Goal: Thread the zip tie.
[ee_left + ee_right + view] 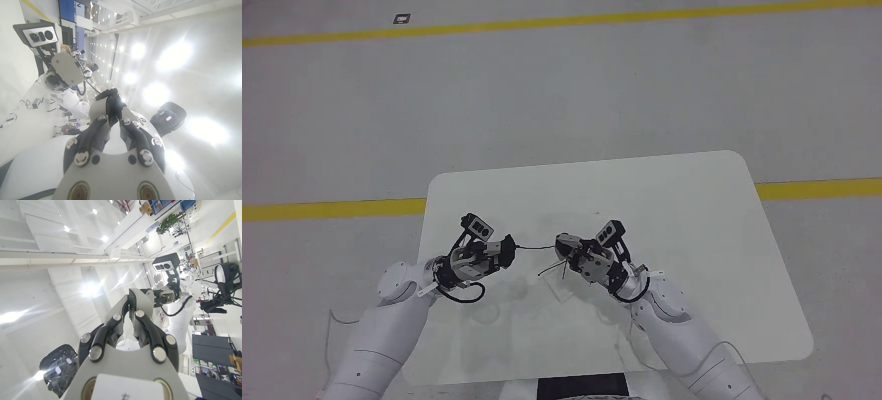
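The zip tie hangs above the table, stretched from left to right between both grippers. The left gripper pinches one end tight, and the right gripper looks squeezed shut on the other. I see no loop yet, so the threading is not done.

Two glossy white rounded arms (seven and five o'clock from above) end in a pale grey left claw and right claw, each with black link bars pinned by round silver screws. Black cables loop beside boxy black-and-white wrist cameras.
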You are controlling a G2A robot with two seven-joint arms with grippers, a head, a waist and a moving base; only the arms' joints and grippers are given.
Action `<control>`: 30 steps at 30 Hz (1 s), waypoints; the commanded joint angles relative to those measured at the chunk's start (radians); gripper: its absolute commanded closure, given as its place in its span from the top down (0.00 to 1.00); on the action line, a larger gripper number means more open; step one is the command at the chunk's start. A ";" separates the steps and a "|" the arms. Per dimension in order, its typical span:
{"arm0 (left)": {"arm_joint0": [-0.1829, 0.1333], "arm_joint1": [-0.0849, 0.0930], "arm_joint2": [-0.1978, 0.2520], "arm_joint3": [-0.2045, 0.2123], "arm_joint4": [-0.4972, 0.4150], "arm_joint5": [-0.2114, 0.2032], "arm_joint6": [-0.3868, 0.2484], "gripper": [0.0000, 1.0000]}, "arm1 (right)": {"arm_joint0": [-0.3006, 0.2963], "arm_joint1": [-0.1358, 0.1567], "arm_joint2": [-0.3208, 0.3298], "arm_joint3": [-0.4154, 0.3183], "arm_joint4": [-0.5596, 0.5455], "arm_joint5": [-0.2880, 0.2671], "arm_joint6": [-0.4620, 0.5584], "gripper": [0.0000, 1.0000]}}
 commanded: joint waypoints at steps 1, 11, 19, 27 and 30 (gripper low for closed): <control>0.000 0.000 0.000 0.000 0.000 0.000 0.000 0.00 | -0.001 0.000 0.002 0.003 0.002 -0.001 -0.004 0.00; 0.000 0.000 0.000 0.000 0.000 0.000 0.000 0.00 | -0.010 0.003 0.012 -0.002 0.002 0.002 0.010 0.18; 0.000 0.000 0.000 0.000 0.000 0.000 0.000 0.00 | -0.017 0.004 -0.020 -0.028 -0.048 0.039 0.019 1.00; 0.000 0.000 0.000 0.000 0.000 0.000 0.000 0.00 | -0.007 0.000 -0.054 -0.023 -0.067 0.067 0.006 1.00; 0.000 0.000 0.000 0.000 0.000 0.000 0.000 0.00 | 0.004 -0.004 -0.073 -0.021 -0.064 0.076 0.000 1.00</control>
